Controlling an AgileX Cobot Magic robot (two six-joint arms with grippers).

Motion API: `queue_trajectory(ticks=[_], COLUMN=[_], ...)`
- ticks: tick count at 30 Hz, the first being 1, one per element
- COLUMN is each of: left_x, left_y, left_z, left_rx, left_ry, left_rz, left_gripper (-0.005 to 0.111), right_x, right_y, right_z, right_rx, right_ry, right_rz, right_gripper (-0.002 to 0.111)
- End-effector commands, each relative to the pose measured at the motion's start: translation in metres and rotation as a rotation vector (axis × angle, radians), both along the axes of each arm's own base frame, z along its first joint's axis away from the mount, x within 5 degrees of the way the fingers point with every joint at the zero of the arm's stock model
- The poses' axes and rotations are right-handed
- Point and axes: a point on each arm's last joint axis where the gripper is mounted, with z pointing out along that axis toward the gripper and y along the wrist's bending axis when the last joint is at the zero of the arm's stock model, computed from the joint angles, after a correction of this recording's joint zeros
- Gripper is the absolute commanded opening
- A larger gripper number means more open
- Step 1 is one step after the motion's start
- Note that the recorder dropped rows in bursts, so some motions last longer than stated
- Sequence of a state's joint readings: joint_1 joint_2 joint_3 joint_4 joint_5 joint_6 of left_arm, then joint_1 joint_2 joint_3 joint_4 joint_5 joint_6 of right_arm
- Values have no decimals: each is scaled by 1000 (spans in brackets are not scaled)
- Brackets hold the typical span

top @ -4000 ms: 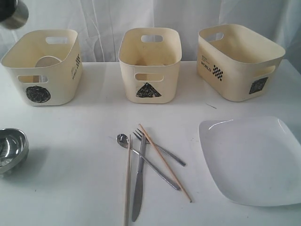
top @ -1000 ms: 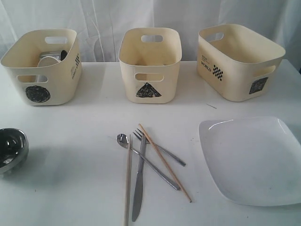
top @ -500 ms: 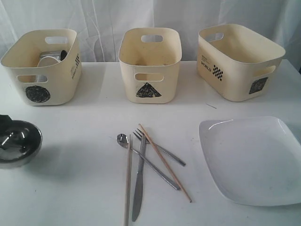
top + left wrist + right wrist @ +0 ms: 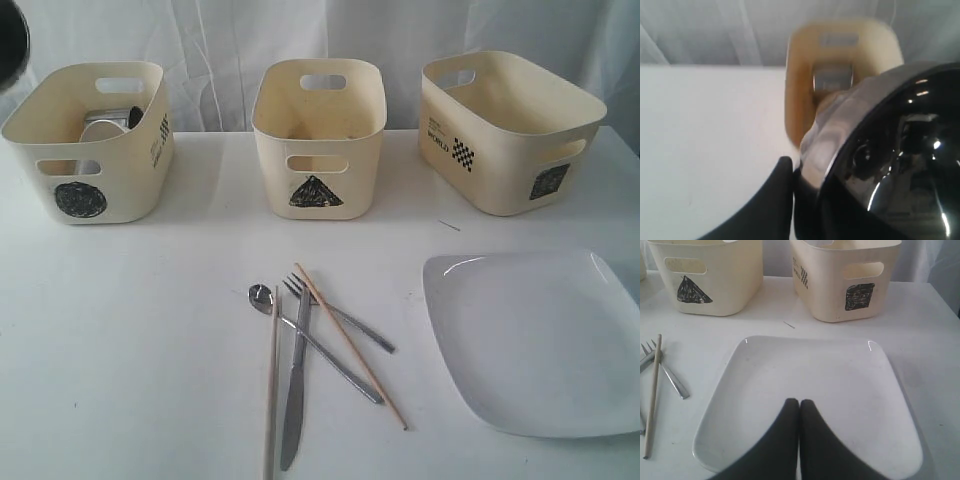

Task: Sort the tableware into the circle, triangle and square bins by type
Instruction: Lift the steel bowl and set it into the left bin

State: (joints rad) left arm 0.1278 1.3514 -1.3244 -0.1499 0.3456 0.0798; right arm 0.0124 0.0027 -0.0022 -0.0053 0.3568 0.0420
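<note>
Nearest on the table, the knife, spoon, fork and two chopsticks lie crossed in a loose heap. Just right of them rests the white plate. The right tool hovers over it, fingers pressed together and holding nothing. Farther back stand the circle bin, with a steel mug inside, the triangle bin and the square bin. High at the left, near the circle bin, the left tool grips the steel bowl by its rim, clear of the table.

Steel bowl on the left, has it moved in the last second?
Yes. The steel bowl is off the table, raised to above the circle bin's left corner.
</note>
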Motion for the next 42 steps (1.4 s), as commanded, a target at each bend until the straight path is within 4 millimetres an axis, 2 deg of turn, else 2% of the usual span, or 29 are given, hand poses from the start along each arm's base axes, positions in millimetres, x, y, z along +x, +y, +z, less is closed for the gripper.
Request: queue_trajectory(ticks=[1,3,6,10,17,20,24,29,33,37,39,40,42], left_x=[8,20,45,90,166,182,191,190,190,183,176,172,161], left_y=[3,9,20,27,16,16,15,11,8,6,7,7,11], left_z=[29,30,20,-10,-82,-109,-131,-136,-136,-116,-98,-89,-65], left_rx=[-109,-112,-158,-208,-79,-132,-120,-70,-142,-138,-117,-106,-77], left_ry=[-306,-414,-553,-652,-488,-430,-374,-332,-310,-337,-367,-378,-396], left_rz=[81,130,213,226,-15,-25,-47,-108,-113,-139,-138,-129,-81], left_gripper=[0,0,0,0,16,23,35,52,54,54,53,51,39], right_x=[0,0,0,0,0,0,0,0,0,0,0,0,0], right_y=[0,0,0,0,0,0,0,0,0,0,0,0,0], right_z=[0,0,0,0,0,0,0,0,0,0,0,0,0], right_rx=[-2,-2,0,0,0,0,0,0,0,0,0,0,0], right_ry=[-8,-8,-8,-8,-8,-8,-8,-8,-8,-8,-8,-8,-8], right_rz=[-6,-6,-6,-6,-6,-6,-6,-6,-6,-6,-6,-6,-6], right_gripper=[0,0,0,0,0,0,0,0,0,0,0,0,0])
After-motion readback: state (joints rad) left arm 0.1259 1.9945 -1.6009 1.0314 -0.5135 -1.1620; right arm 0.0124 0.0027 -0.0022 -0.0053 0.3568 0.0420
